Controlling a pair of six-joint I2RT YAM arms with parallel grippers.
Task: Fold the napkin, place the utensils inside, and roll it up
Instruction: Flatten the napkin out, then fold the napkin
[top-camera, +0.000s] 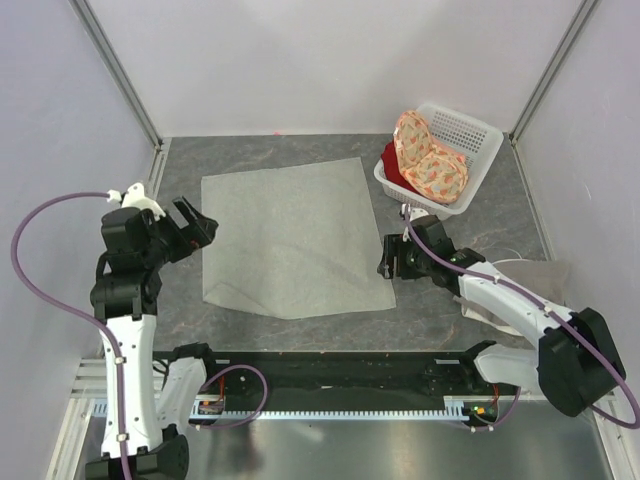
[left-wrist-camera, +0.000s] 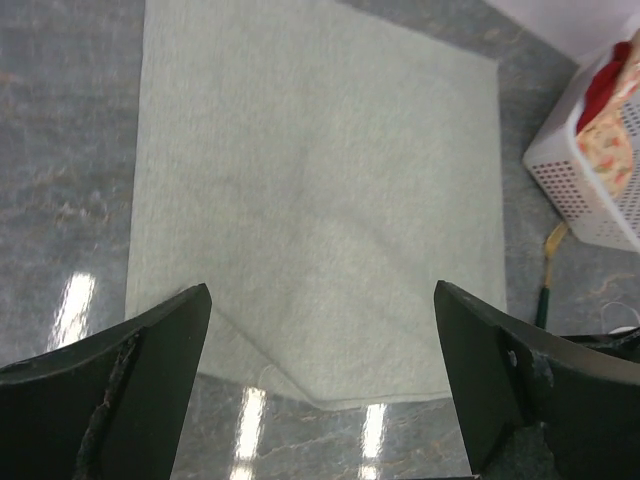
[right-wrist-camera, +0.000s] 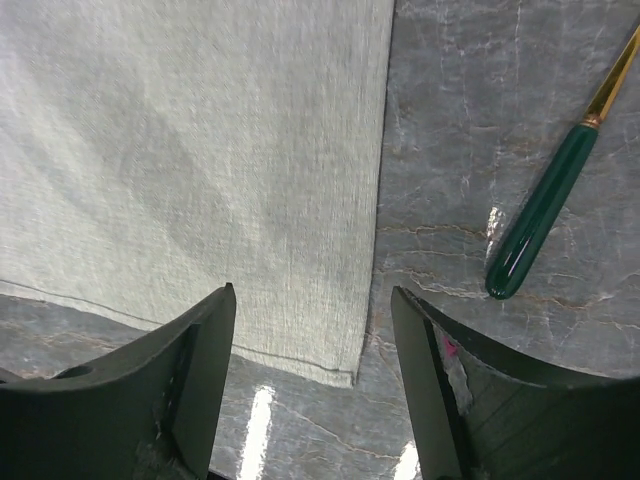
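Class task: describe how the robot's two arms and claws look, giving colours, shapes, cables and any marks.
The left arm and right arm have white sections between bulky black joints, each trailing a purple cable. The left claw and right claw have two flat black tapering fingers; the right's bears a pink mark.

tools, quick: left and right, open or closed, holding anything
Left tool: open, holding nothing.
Right tool: open, holding nothing, above the napkin edge.

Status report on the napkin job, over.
Left pincer open, right pincer open, both empty. Napkin spread, unfolded. Fork beside it, untouched. Basket stands apart.
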